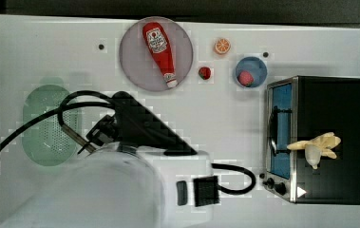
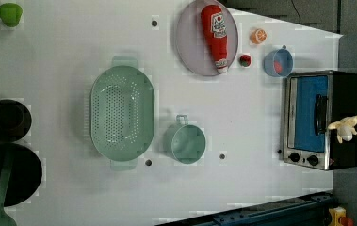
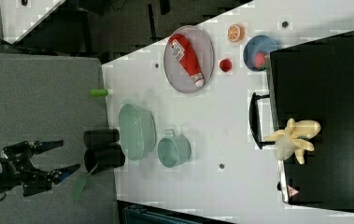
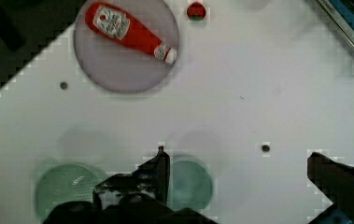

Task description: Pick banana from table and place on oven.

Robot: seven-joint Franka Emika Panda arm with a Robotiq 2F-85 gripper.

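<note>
The banana (image 1: pixel 316 144) lies on the black top of the oven (image 1: pixel 339 118), close to the front edge above the glass door, with its peel flaps spread and the pale tip pointing toward the knobs side; in the right view it sits just beside the door handle edge and mostly on the roof, a little hanging over. So the placing step looks finished, and what is in hand is, by my judgement, the retreat of the arm away from the oven. The claw (image 3: pixel 58 158) is released, its two fingers standing wide apart with nothing between them, and in the right view it is well apart from the oven, beyond the far end of the tabletop (image 1: pixel 234 118) from the oven. In the wrist view the open fingers frame the small green cup (image 4: pixel 191 184) below them, with the green colander (image 4: pixel 67 191) outside the left one, while the ketchup bottle (image 4: pixel 128 30) on its grey plate (image 4: pixel 114 74) lies farther off. The next move calls for very little: the arm only needs to settle in a resting pose and keep clear of the cup and colander under it. The banana seems stable, but it rests near the edge of the roof, so any later bump of the oven could make it slide down.
</note>
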